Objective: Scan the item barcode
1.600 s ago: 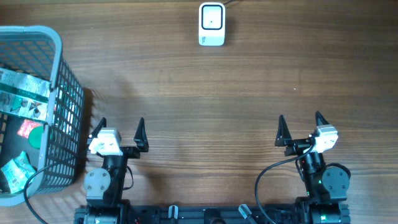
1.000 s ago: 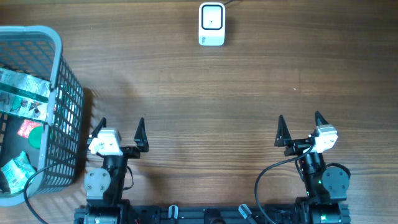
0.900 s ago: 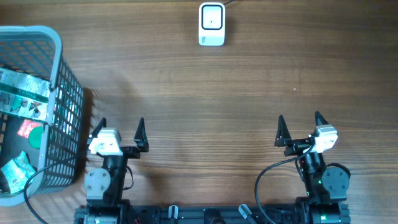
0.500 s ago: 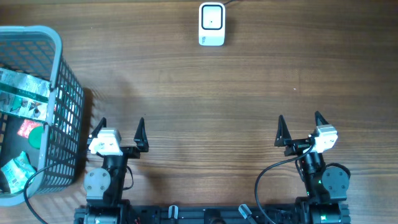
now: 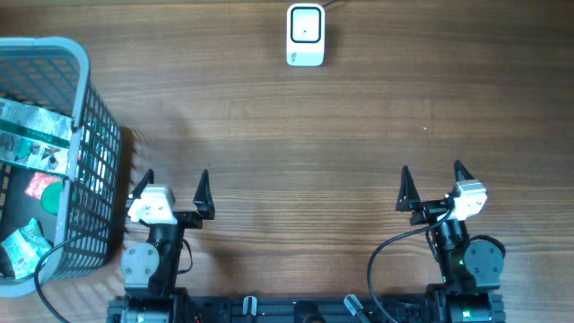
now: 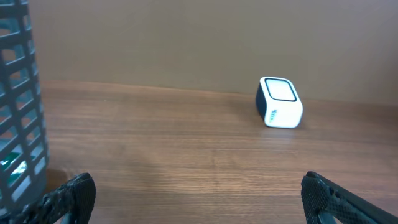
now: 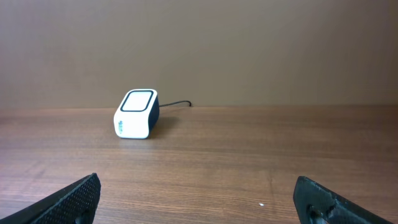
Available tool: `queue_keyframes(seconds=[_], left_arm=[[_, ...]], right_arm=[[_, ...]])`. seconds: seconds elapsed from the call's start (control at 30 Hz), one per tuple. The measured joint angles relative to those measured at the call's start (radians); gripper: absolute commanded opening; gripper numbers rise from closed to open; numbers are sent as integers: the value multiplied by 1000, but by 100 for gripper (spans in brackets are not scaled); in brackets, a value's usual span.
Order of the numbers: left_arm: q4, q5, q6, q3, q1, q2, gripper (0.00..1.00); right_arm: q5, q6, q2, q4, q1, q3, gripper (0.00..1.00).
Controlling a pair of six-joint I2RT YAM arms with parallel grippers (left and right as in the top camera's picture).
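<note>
You had the packets lying in the grey basket at the worktop's left edge, their print too small to read. The white scanner sat far off at the back, its side marking illegible. Your left tool and right tool stood wide open, empty.
</note>
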Motion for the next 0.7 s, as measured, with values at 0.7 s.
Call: queue_keyframes(seconds=[0.7], left_arm=[[-516, 134, -90, 469, 0, 103, 100]], right_arm=[[0, 0, 2, 0, 0, 0, 100]])
